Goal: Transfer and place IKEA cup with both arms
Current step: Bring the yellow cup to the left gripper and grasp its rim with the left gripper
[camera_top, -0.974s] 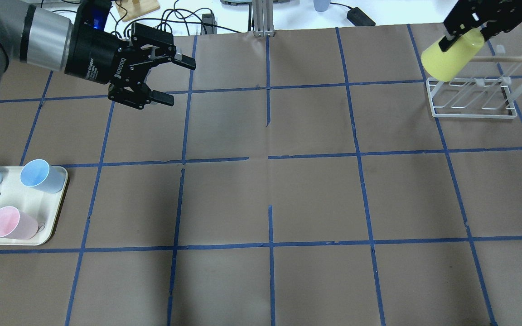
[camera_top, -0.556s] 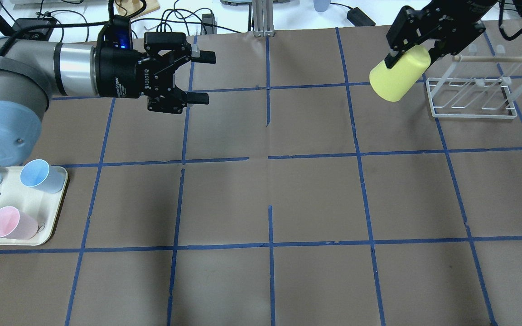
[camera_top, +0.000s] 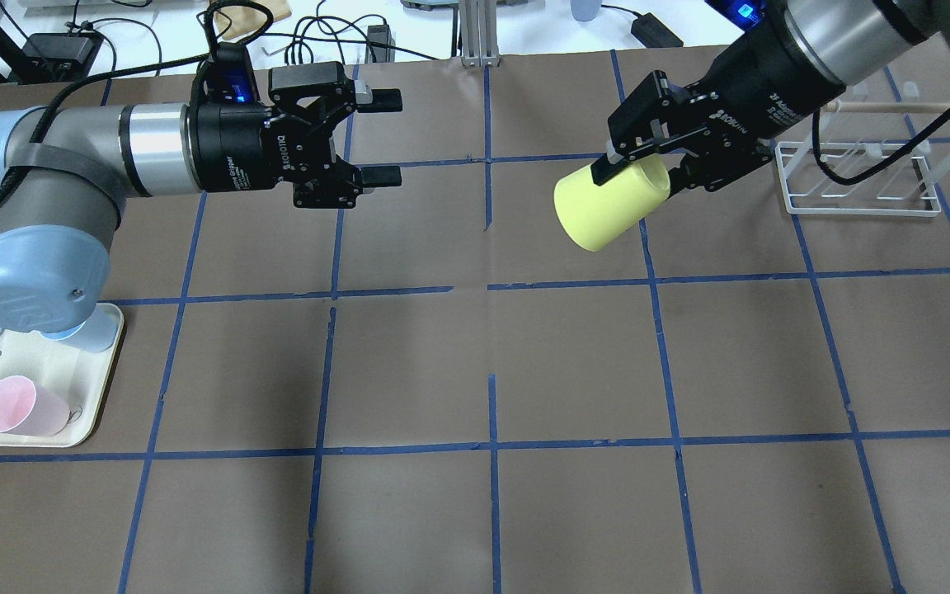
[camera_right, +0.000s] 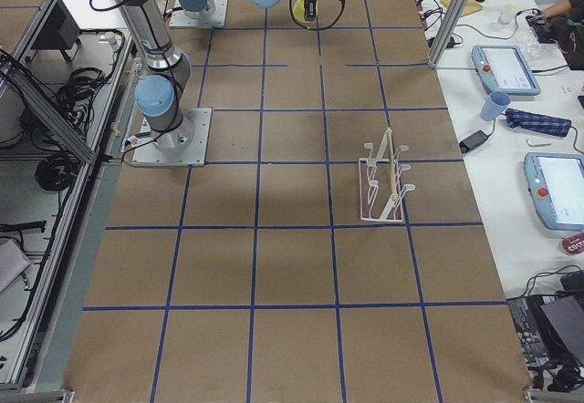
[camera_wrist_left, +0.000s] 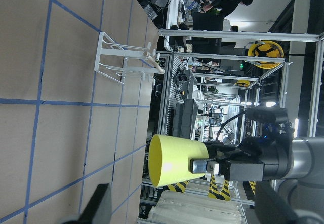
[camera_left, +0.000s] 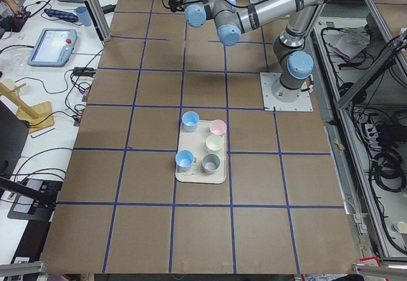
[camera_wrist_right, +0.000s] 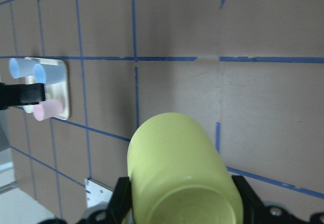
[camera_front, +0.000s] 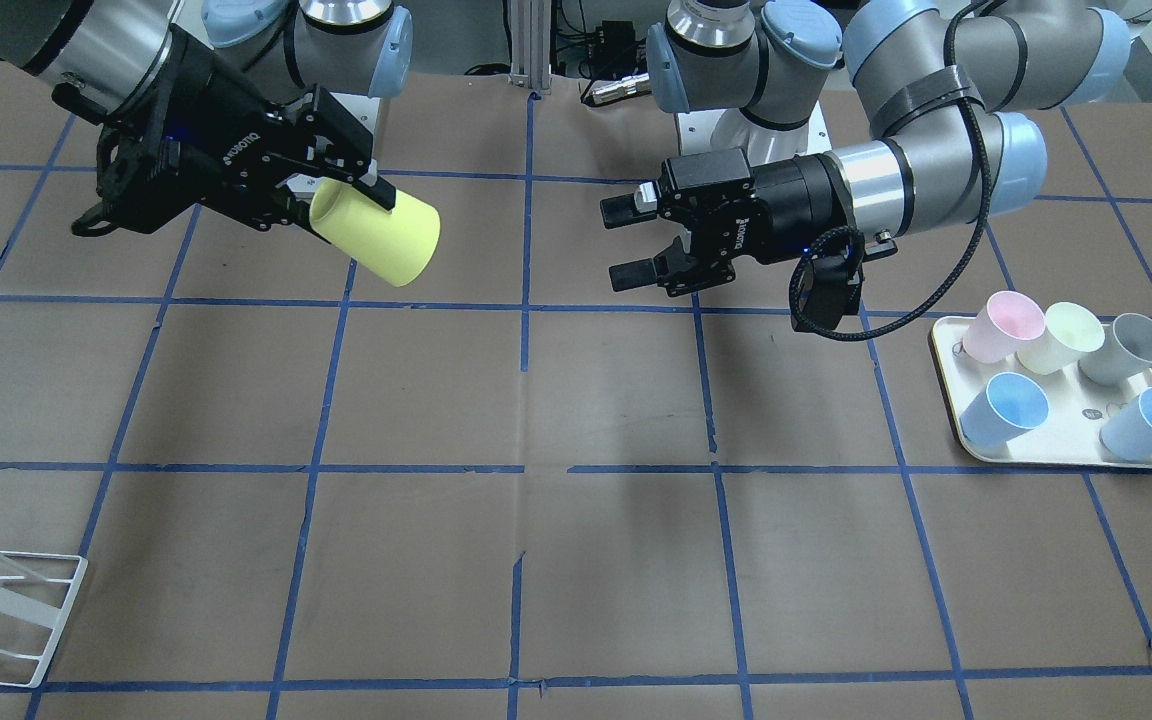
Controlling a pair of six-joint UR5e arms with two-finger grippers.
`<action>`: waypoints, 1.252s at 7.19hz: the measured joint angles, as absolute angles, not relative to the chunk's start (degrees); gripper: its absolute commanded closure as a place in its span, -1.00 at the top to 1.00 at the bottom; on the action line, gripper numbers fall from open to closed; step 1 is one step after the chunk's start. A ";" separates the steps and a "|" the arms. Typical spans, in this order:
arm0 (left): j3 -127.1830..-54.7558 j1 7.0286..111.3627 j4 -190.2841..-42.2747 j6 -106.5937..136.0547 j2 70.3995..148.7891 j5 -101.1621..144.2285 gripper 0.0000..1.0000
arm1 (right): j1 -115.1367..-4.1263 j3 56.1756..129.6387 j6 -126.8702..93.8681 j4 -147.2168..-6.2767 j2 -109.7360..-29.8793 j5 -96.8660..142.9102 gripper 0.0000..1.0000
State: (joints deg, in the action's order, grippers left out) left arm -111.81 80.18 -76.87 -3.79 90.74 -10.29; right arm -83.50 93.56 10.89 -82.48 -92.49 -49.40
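The bright yellow IKEA cup [camera_top: 607, 208] hangs on its side above the table, right of centre, its mouth toward the left arm. My right gripper [camera_top: 637, 178] is shut on the cup near its base; it also shows in the front view [camera_front: 356, 215], holding the cup [camera_front: 383, 238]. My left gripper [camera_top: 388, 137] is open and empty, level, pointing at the cup with about one grid square between them; the front view [camera_front: 621, 243] shows it too. The left wrist view sees the cup's open mouth [camera_wrist_left: 171, 167]. The right wrist view sees its base [camera_wrist_right: 178, 169].
A cream tray [camera_top: 100, 388] with several pastel cups sits at the table's left edge, partly under my left arm; it also shows in the front view [camera_front: 1076, 456]. A white wire rack [camera_top: 854, 180] with a wooden dowel stands at the back right.
My right gripper has carried the yellow cup left, away from the rack toward the table's centre. My left gripper has moved right and turned level, still open.
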 measured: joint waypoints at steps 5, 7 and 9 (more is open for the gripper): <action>-113.22 82.43 -76.71 -0.24 90.22 -7.63 1.00 | -79.52 107.05 11.14 -81.93 -93.42 -13.64 -0.55; -112.60 83.69 -74.02 -0.40 90.29 -6.80 1.00 | -79.29 109.46 10.87 -82.45 -93.57 -9.80 -0.55; -112.04 84.23 -70.48 -0.65 90.08 -6.53 1.00 | -79.23 110.69 10.56 -82.46 -93.54 -9.26 -0.55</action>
State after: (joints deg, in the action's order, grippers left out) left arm -112.04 84.23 -70.48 -0.65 90.08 -6.53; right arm -79.23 110.69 10.56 -82.46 -93.54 -9.26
